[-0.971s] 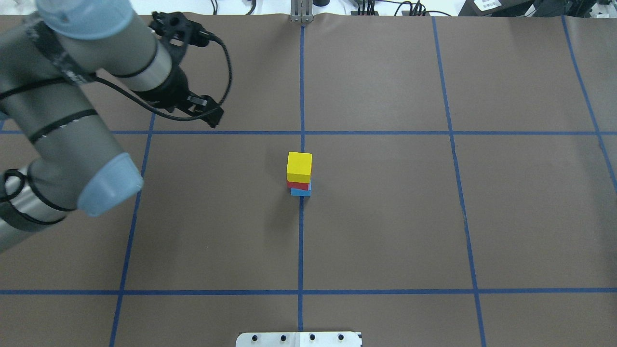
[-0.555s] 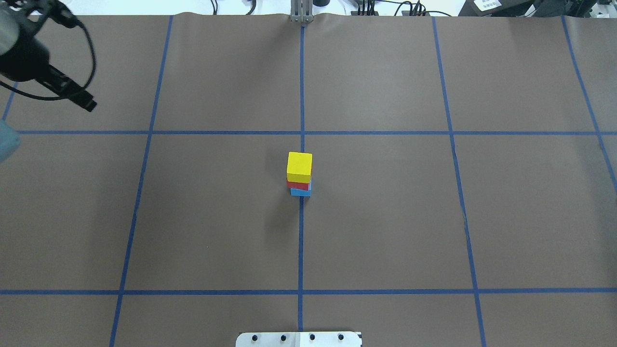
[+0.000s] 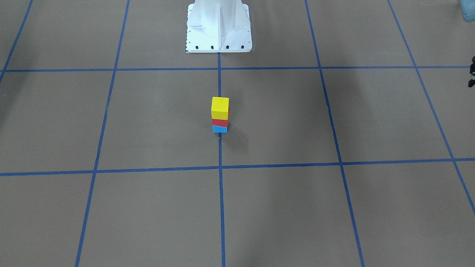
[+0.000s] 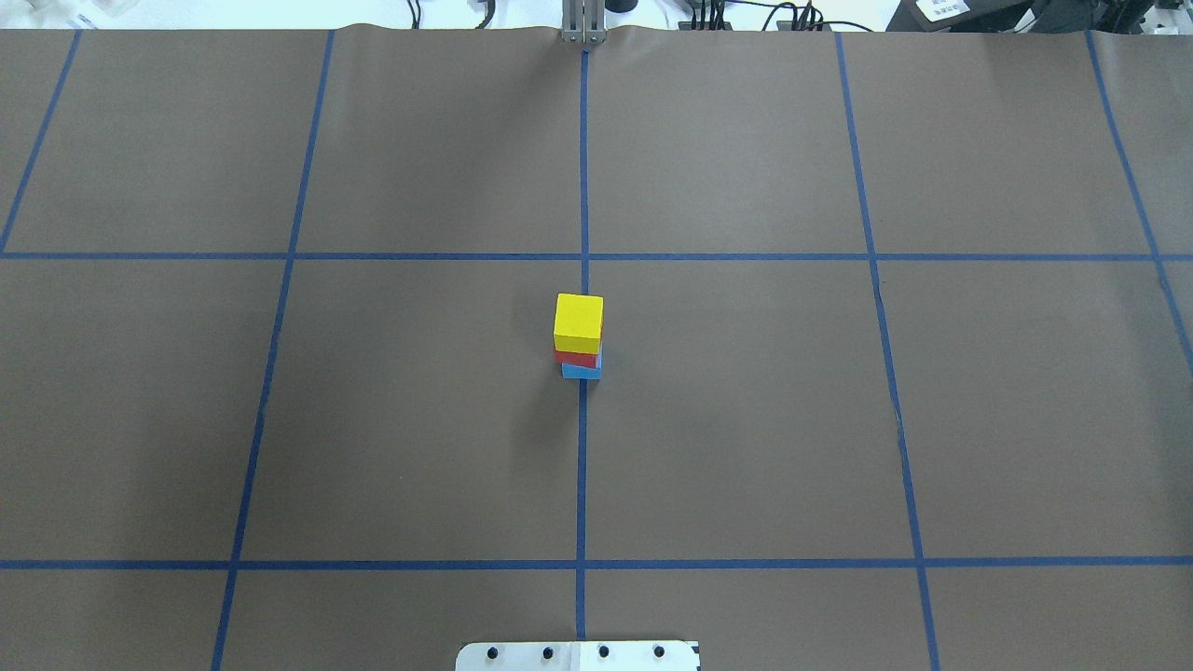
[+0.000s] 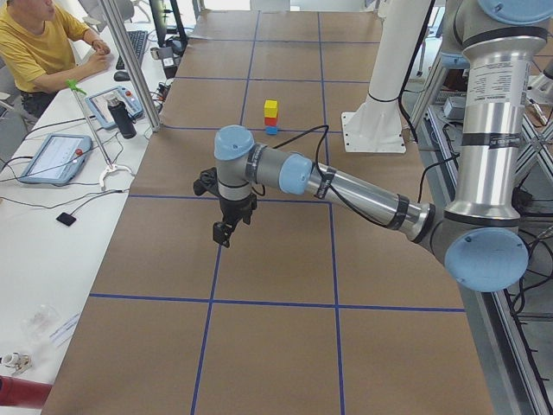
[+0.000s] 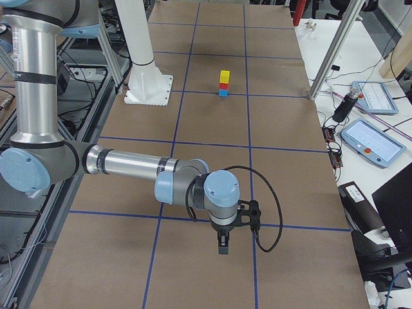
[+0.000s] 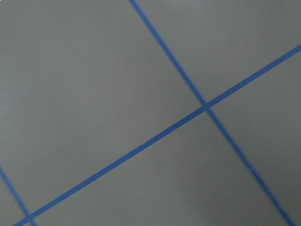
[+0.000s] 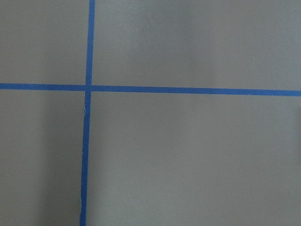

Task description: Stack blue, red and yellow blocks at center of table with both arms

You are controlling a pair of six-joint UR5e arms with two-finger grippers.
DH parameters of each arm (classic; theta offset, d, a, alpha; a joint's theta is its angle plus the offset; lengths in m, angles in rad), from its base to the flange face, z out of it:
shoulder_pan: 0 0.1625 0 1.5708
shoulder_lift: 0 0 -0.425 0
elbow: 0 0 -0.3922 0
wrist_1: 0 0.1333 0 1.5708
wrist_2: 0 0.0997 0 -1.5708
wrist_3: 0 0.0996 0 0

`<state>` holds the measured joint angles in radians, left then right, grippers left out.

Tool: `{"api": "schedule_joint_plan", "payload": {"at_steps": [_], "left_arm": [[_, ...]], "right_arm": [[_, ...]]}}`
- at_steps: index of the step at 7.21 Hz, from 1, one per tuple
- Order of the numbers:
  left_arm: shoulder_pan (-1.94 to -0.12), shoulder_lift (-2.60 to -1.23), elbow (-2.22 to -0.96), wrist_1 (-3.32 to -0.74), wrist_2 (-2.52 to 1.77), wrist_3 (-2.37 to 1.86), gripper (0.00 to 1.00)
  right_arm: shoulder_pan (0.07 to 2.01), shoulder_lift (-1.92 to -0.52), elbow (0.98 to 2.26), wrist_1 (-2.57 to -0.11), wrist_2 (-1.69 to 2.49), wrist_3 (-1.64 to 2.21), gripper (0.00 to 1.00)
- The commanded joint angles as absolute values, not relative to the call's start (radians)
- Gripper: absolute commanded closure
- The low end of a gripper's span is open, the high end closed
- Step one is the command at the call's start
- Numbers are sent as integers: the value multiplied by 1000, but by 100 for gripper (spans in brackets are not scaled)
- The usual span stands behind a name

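At the bench's end on the robot's left, nearest the side camera there, the left arm reaches out over the brown paper and its end effector hangs pointing down well above the table, touching nothing; from this angle I cannot tell whether its fingers are spread or pressed together. Its wrist camera shows only bare paper and crossing tape. Farther along, beside the bench's middle, a person in a yellow shirt sits at a side desk. At the middle of the bench and standing on the centre tape line, is the finished stack: the blue block on the paper, the red block on it, and the yellow block on top. The stack is upright, the blue block turned slightly out of square with the two above, and both arms are well apart from it. The white pedestal stands on the robot's side of it. Farthest, at the opposite end of the bench, the right arm lies low and its end effector points down near a tape line, carrying nothing that shows; whether it is spread or closed I cannot tell.
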<state>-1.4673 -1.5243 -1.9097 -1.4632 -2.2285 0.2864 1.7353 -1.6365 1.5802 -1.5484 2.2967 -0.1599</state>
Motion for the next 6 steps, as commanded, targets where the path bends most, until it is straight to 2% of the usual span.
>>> {"api": "schedule_joint_plan", "payload": {"at_steps": [1,6], "left_arm": [[-1550,-1448,-1876,-1482,-2223,298,0],[-1574,-1448,-1859,-1482,-2282,-12,0]], "right_arm": [[1736,-1640,1582,-1548,2298,-164,0],[1736,-1640,1582,-1548,2298,-163,0]]}}
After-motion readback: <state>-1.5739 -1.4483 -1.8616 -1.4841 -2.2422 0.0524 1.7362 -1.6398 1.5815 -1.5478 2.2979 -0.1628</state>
